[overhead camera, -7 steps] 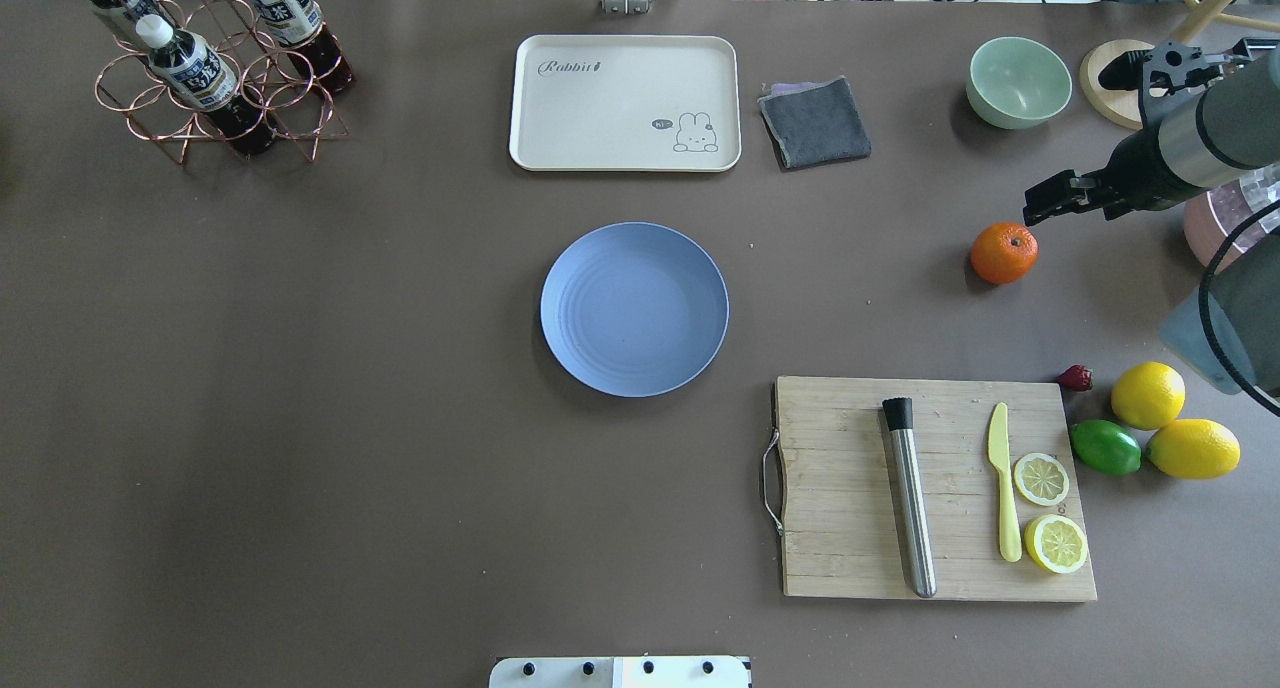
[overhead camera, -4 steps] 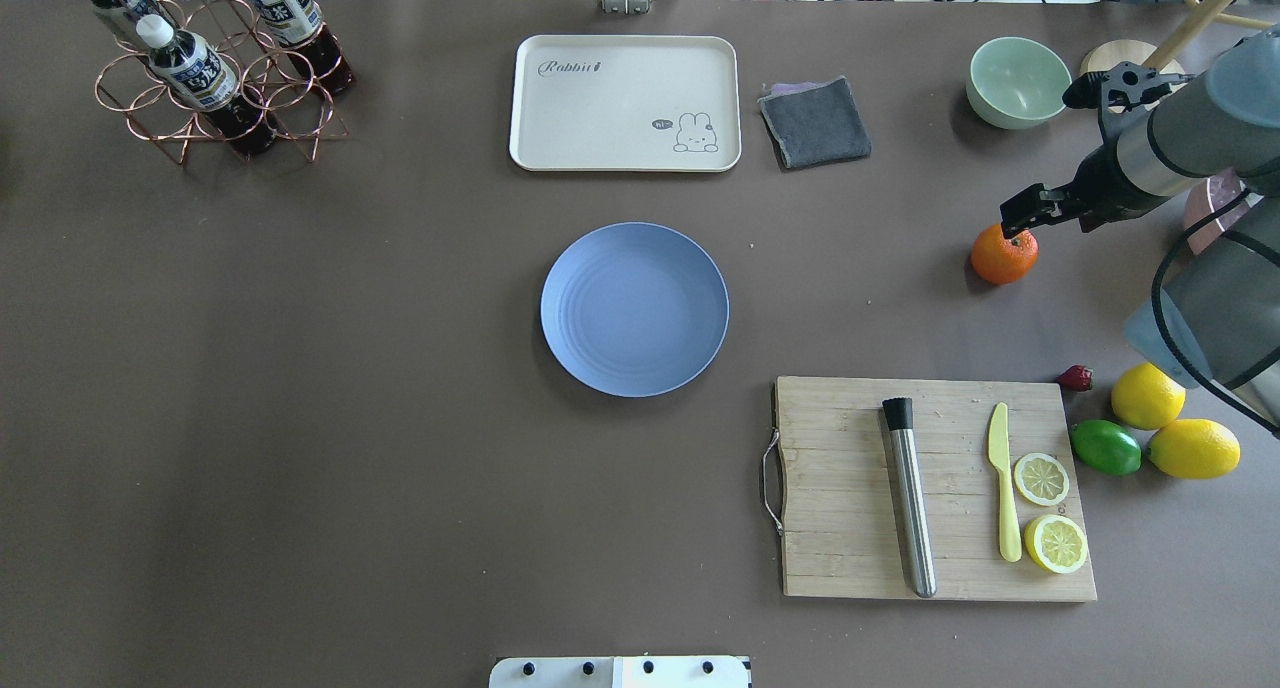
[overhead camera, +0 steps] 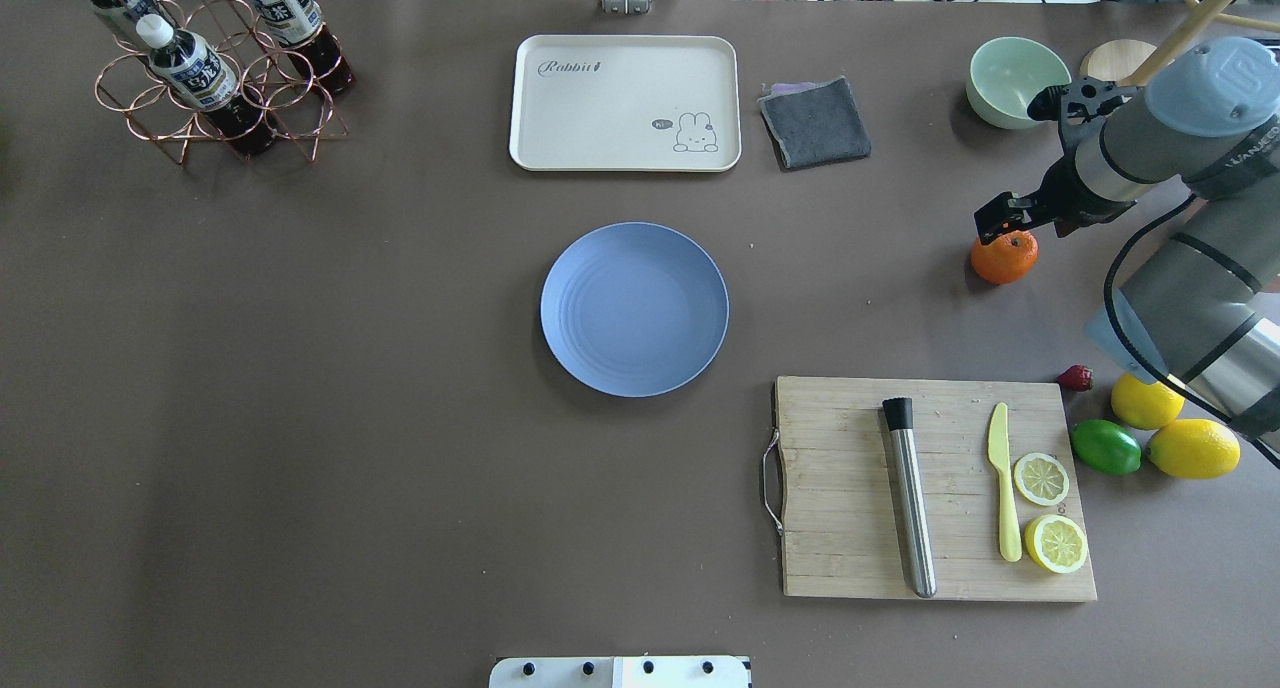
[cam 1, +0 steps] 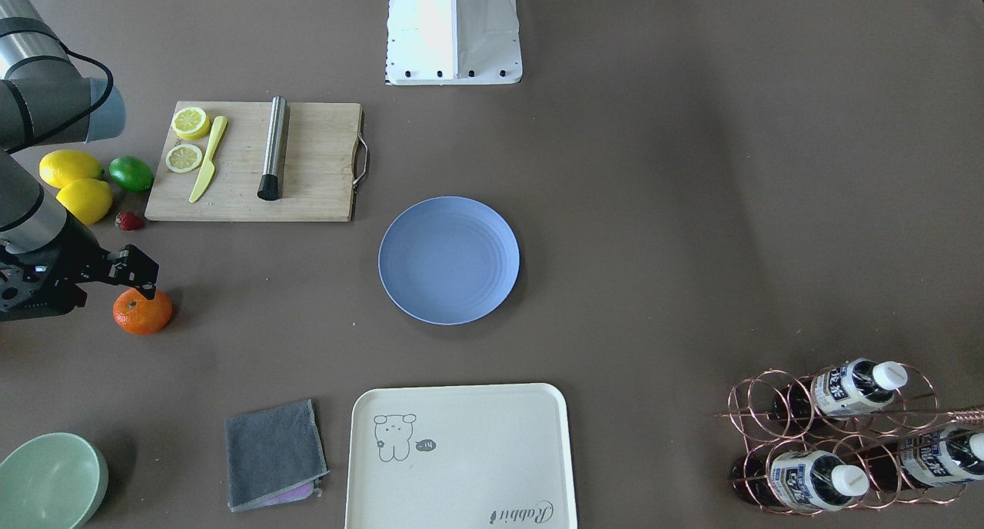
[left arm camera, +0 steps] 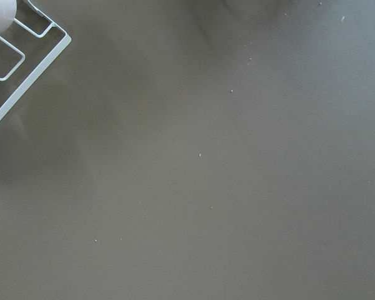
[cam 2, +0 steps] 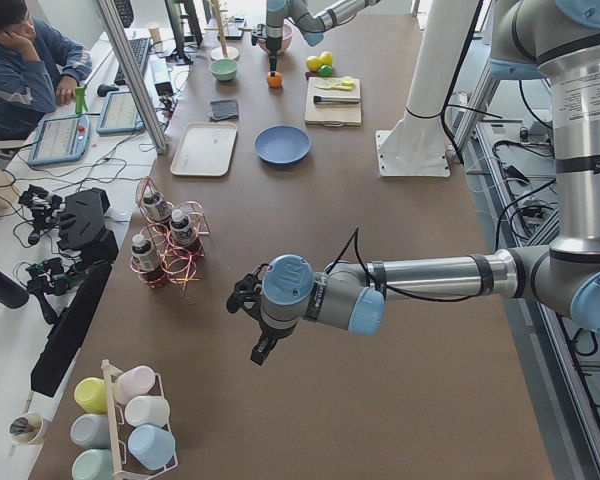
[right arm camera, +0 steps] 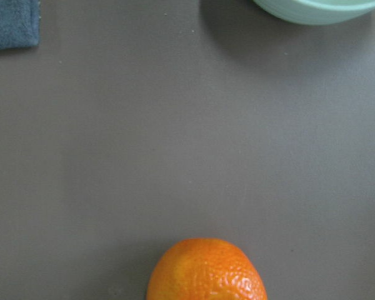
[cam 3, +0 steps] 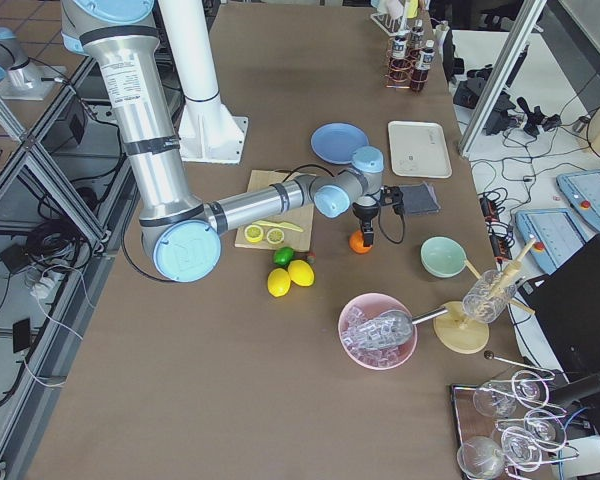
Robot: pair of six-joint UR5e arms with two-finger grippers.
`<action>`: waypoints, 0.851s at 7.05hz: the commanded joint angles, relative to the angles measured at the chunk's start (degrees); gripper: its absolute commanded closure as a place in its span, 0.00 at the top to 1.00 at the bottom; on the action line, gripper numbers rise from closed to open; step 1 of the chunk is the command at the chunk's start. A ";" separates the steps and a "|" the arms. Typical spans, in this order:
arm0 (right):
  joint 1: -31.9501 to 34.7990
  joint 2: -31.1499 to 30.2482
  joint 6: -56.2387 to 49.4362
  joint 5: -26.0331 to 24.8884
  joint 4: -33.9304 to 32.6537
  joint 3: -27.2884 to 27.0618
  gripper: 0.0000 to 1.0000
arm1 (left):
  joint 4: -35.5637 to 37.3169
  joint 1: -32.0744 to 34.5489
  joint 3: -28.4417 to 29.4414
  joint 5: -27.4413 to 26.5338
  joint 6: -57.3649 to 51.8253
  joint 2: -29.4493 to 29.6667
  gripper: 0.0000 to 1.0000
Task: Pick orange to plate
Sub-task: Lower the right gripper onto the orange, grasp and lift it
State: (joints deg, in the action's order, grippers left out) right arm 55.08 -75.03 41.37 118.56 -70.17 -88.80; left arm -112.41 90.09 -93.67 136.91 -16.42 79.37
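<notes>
Orange point(overhead camera: 1003, 259) unmoved, right gripper point(overhead camera: 1006, 225) now overhead

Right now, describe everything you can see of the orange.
The orange is small, round, bright orange, with dimpled peel, whole. It rests on the brown table, to the robot's right of the plate, between the mint bowl and the cutting board, touching neither. The right gripper hangs just above it; contact cannot be judged.

The orange point(right arm camera: 206, 272) looks dimpled, the tabletop point(right arm camera: 175, 156) matt, the plate point(overhead camera: 634, 309) probably smooth plastic.
</notes>
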 commanded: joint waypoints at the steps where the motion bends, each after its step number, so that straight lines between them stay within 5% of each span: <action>1: -1.02 0.24 0.03 -0.79 0.48 1.60 0.98 | -3.78 0.00 2.26 0.02 -0.02 -0.27 0.98; 6: -2.25 3.05 0.03 -2.02 0.57 4.68 0.92 | -3.87 -0.08 2.79 0.11 0.07 -0.27 0.98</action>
State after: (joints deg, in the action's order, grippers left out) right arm 52.95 -72.68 41.42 116.57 -69.61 -84.70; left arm -116.27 90.06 -90.91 137.02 -16.38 79.09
